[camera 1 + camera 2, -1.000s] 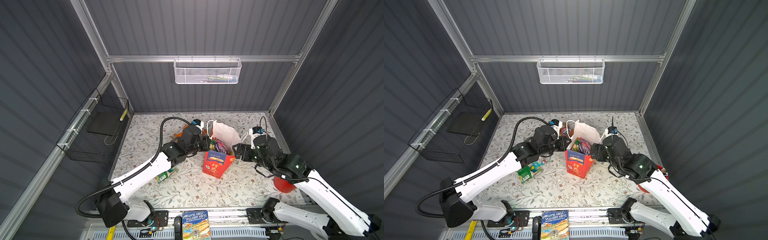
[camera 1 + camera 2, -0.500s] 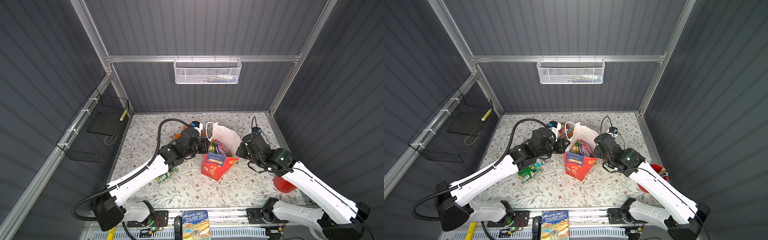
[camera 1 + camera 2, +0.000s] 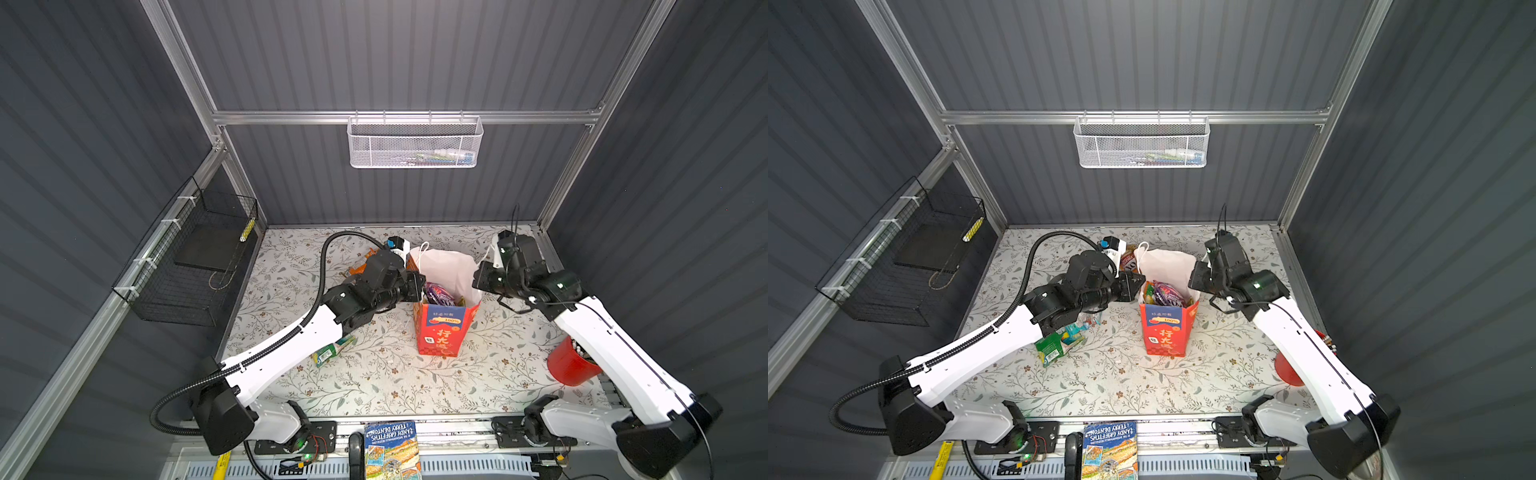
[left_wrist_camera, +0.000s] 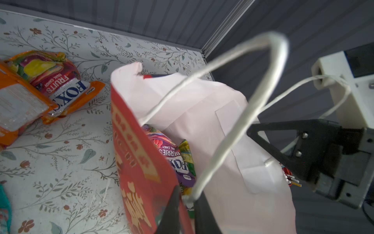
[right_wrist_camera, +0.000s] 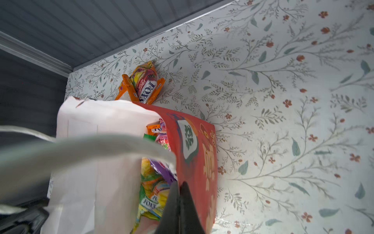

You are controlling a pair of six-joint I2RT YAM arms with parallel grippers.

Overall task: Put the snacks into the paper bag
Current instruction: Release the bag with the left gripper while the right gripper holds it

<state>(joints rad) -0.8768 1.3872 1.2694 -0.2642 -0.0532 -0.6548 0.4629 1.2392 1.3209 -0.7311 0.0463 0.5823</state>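
- Covering the cell floor, table (image 3: 374, 386): floral-printed top, partly hidden under both arms.
- Black wire basket (image 3: 195, 257), side wall: dark slab inside. A yellow item at its corner is too small to identify.
- White mesh basket (image 3: 415, 143), back wall: contents blurred by the mesh, nothing legible.
- Paper bag (image 3: 440, 336) (image 3: 1165, 336) (image 4: 137, 162) (image 5: 194, 162): upright mid-table between the grippers, mouth open, white inside. Blue panel reads "100%", with gold Chinese characters below. An out-of-focus cord handle (image 4: 253, 101) crosses the left wrist view.
- Book (image 3: 390, 451) (image 3: 1111, 449): front edge, lower part cut off. Inverted cover reads "ANDY GRIFFITHS", "TERRY DENTON".
- Red cup (image 3: 569, 365): partly hidden behind the right arm (image 3: 602, 332).
- Left gripper (image 3: 417, 286) (image 4: 186, 194): jaws slightly parted, astride the bag's rim at the handle root. Contact with the paper cannot be told.
- Right gripper (image 3: 478, 282) (image 5: 179, 186): fingers pressed together, pinching the bag's opposite rim.
- Orange packet (image 4: 66, 85) (image 5: 145, 87): on the table behind the bag, reads "FOX'S FRUITS OVAL CANDY".
- Second orange packet (image 4: 18, 105): touching the first, silver back up, cut off.
- Purple packet (image 4: 172, 158) (image 3: 1167, 295): inside the bag, reads "FOX'S BERRIES OVAL CANDY".
- Green-yellow packet (image 5: 149, 200): inside the bag, "FOX'S" partly visible.
- Green packet (image 3: 1050, 351): on the table, half under the left arm (image 3: 291, 345), label unreadable.
- Teal packet (image 3: 1075, 330): beside the green one, mostly hidden.
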